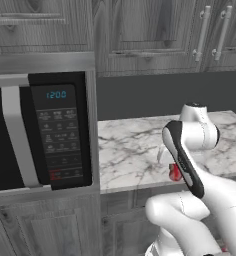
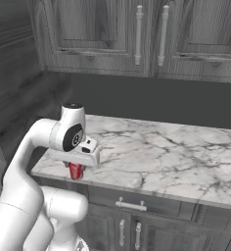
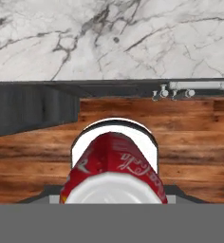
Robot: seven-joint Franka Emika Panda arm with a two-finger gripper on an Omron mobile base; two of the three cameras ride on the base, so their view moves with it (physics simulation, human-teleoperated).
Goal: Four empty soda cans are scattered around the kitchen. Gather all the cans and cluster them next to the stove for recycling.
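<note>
While the arm bends low in the left base view, a red soda can [image 1: 175,172] peeks out at the front edge of the marble table [image 1: 135,150]. In the right base view, the jaws pinch the can. In the hand view, wood floor [image 3: 194,137] lies beyond the can.
</note>
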